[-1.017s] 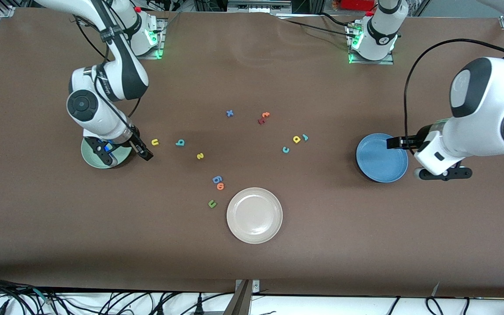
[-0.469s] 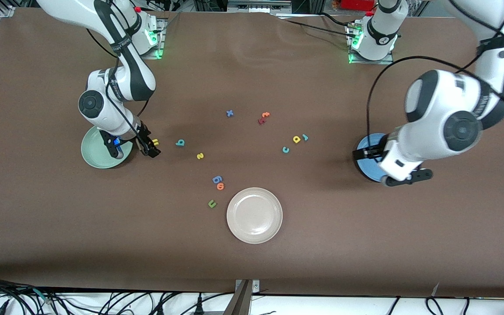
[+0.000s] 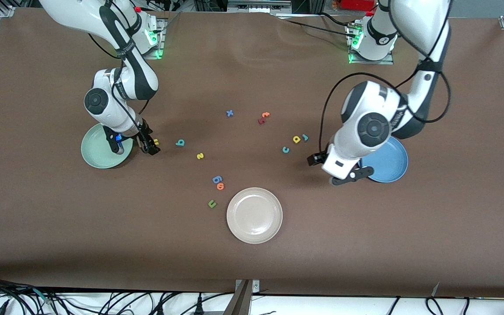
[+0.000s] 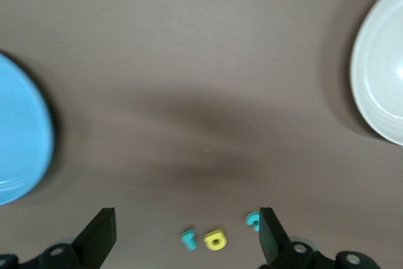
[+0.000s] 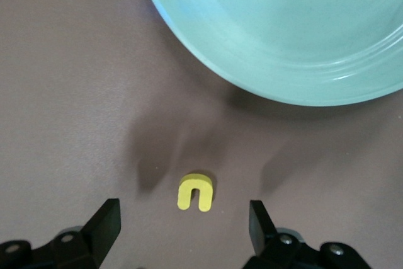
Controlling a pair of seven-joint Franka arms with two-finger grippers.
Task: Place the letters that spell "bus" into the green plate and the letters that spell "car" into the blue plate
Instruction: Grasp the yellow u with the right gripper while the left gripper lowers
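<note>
Right gripper fingers spread, straddling the yellow "u" on the tabletop just beside the green plate; it has dropped in from over the plate, grasp imminent. Left gripper fingers released, has swung off the blue plate toward teal "c", yellow "a", teal "r".

The right arm is seen descending from its base at the upper left of the front view, elbow bent, wrist pointed down. The right gripper is held low at left centre, its fingers spread apart with nothing clamped between them. The left arm is arched from its base at the upper right toward right of centre. The left gripper is held well above the table, jaws wide, fingers empty.
</note>
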